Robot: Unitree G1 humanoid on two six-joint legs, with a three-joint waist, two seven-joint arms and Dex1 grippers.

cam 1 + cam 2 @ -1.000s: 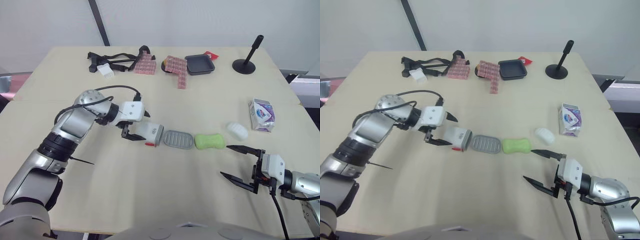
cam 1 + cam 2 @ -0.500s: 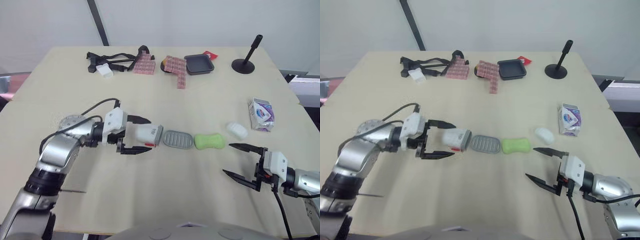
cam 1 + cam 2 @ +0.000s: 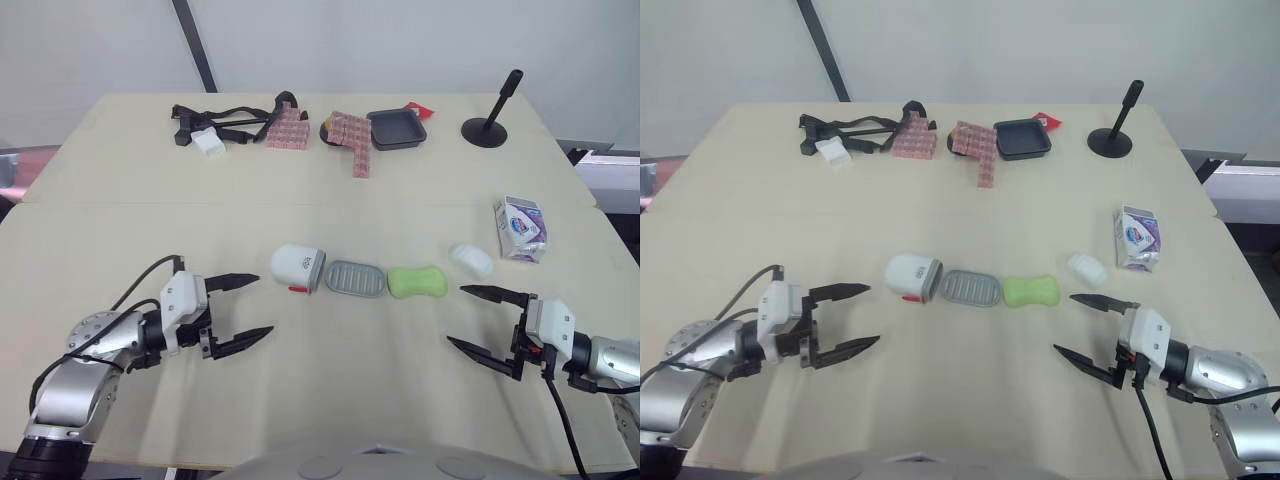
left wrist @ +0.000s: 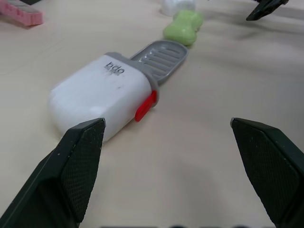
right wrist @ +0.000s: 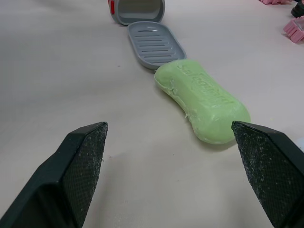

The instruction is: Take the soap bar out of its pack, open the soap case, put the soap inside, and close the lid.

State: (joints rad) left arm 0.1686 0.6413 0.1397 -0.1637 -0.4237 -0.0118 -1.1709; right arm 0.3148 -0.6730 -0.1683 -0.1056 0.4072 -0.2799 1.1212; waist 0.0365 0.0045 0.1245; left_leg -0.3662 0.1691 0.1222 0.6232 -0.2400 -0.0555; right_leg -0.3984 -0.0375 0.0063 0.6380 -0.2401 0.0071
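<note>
The left gripper [image 3: 265, 304] has its two black fingers spread wide and holds nothing; it hangs low over the table [image 3: 120, 220], near the robot's own edge and a little short of the soap case [image 3: 298, 266]. The right gripper [image 3: 456, 316] is spread just as wide and is also empty, near the front edge on the robot's right, with the soap bar [image 3: 418, 282] ahead of it and slightly to its left. The table is a pale beige top, bare around both grippers, and it stands against a plain light grey wall crossed by a slanting dark pole [image 3: 195, 45]. Along the far side lie a black strap with a white tag [image 3: 215, 125], two heaps of pink blocks [image 3: 350, 135], a shallow black dish [image 3: 398, 128] and a black stand with an upright rod [image 3: 492, 120]. At mid-table the case lies open: a white, round-cornered shell with a small red latch [image 3: 298, 289], and a grey ribbed tray [image 3: 356, 279] reaching out of it towards the robot's right. The soap bar is unwrapped, light green and waisted like a peanut, with raised lettering on its top face. It lies flat on the table with one end touching the end of the tray. Farther right are a small white oval object [image 3: 471, 260] and then the white and purple soap pack [image 3: 520, 229].
</note>
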